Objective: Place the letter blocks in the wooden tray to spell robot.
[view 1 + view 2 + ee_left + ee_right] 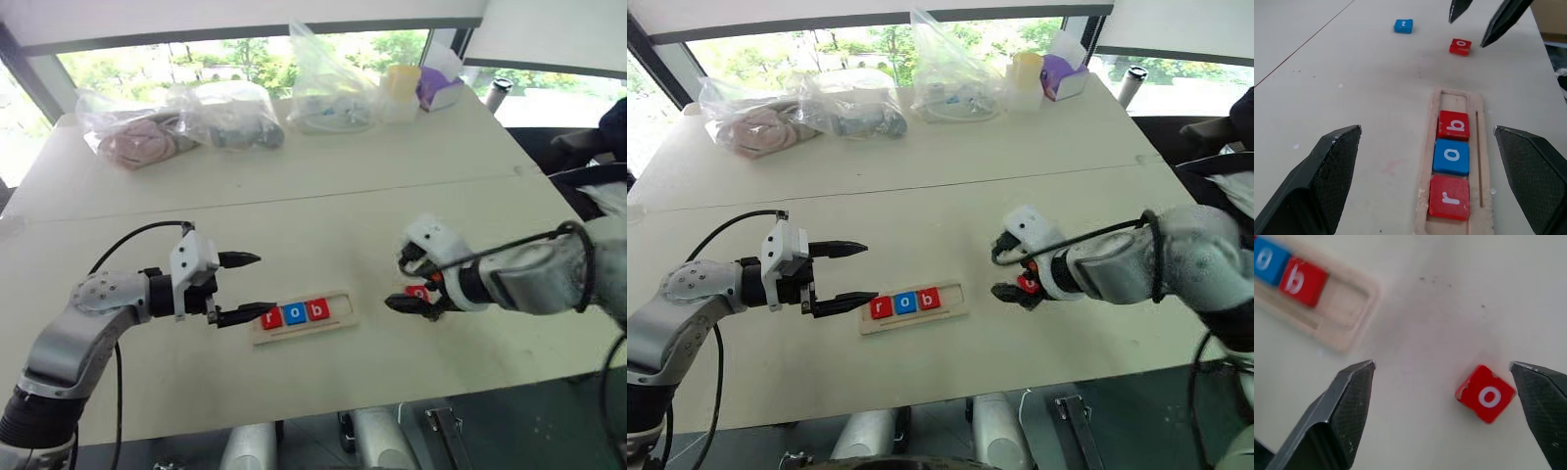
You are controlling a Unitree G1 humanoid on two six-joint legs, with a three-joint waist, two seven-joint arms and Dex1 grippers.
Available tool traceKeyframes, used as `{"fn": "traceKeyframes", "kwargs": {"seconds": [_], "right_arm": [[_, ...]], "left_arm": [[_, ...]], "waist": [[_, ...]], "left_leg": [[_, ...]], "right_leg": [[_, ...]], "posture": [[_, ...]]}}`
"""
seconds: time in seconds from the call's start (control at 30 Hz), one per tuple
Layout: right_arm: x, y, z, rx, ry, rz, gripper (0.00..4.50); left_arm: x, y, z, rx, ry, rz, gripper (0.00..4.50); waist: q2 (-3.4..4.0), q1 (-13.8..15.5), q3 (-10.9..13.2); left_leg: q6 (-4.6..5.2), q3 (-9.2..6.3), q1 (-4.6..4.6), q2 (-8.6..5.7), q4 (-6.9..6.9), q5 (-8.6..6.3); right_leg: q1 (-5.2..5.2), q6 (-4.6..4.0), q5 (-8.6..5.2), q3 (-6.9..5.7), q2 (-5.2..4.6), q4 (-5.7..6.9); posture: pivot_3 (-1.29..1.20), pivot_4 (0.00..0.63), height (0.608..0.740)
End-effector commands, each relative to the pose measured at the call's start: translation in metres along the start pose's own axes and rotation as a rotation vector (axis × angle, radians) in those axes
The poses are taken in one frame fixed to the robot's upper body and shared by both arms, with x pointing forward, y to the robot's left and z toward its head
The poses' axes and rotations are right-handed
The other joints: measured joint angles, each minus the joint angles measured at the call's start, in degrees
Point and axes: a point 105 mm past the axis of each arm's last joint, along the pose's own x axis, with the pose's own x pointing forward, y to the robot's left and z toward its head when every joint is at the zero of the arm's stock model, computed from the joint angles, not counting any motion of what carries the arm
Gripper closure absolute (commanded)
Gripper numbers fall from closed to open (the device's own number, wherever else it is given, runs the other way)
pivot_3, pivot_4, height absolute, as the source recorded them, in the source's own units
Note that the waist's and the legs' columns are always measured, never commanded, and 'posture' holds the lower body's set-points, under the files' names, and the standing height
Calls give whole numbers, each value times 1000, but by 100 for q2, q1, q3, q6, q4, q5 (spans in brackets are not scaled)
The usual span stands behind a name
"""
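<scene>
Three letter blocks sitting in wooden tray (pixel 338 321): red r (pixel 1449 197), blue o (pixel 1451 156), red b (pixel 1453 125), filling tray's left end; right end lying bare. Red o block (pixel 1485 393) lying on table (pixel 323 225), right of tray, between spread fingers of right gripper (pixel 1449 406), untouched. Blue t block (pixel 1403 25) resting farther off on table. Left gripper (pixel 238 287) hovering at tray's left end, jaws spread wide, holding nothing.

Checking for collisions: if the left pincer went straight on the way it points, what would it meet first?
Probably the wooden tray with its r block, which lies ahead between the open fingers of the left pincer. It might pass above, since height is unclear.
</scene>
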Motion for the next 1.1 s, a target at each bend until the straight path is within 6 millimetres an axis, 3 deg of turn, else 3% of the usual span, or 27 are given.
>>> {"fn": "traceKeyframes", "kwargs": {"seconds": [0.03, 0.2, 0.43, 0.6, 0.93, 1.03, 1.1], "right_arm": [[-3, -14, 0, -324, -105, 109, 53], [14, -49, -39, -636, -60, 147, 53], [31, -54, -59, -519, -85, 289, 53], [37, -55, -62, -479, -104, 313, 53], [45, -41, -50, -490, -160, 343, 53], [46, -39, -47, -500, -164, 339, 803], [47, -39, -47, -504, -162, 339, 1726]], "left_arm": [[-3, 1, 9, 37, -18, 5, 0], [-2, 0, 10, 37, -19, 8, 0], [-4, -3, 8, 33, -10, 7, 0], [-5, -6, 8, 29, -7, 4, 0], [-5, -10, 8, 25, 0, -3, 0], [-5, -10, 8, 25, 0, -5, 0], [-4, -10, 9, 25, -1, -5, 0]], "waist": [[-1, 15, 0], [-4, 0, 0], [-7, 6, 0], [-9, -1, 2], [-12, -5, 0], [-12, -2, 0], [-12, -3, 0]], "left_leg": [[-4, 2, -11, -1, 1, -2], [-4, 34, -28, -9, 15, -2], [-3, 30, -9, -2, 19, -1], [-3, 29, 53, -2, 18, -2], [-3, 28, 59, -2, 18, -1], [-3, 28, 59, -1, 19, -1], [-3, 28, 60, -2, 20, -1]], "right_leg": [[-6, 0, 0, -2, -1, -5], [-24, 3, 6, 14, -8, 1], [-23, -11, 15, 18, 7, 37], [38, -11, 14, 18, 7, 30], [42, -12, 15, 18, 9, 40], [42, -12, 15, 18, 9, 43], [43, -13, 15, 18, 8, 43]], "posture": [[0, 150, 740], [0, 150, 740], [0, 150, 740], [0, 150, 740], [0, 150, 740], [0, 150, 740], [0, 150, 740]]}}
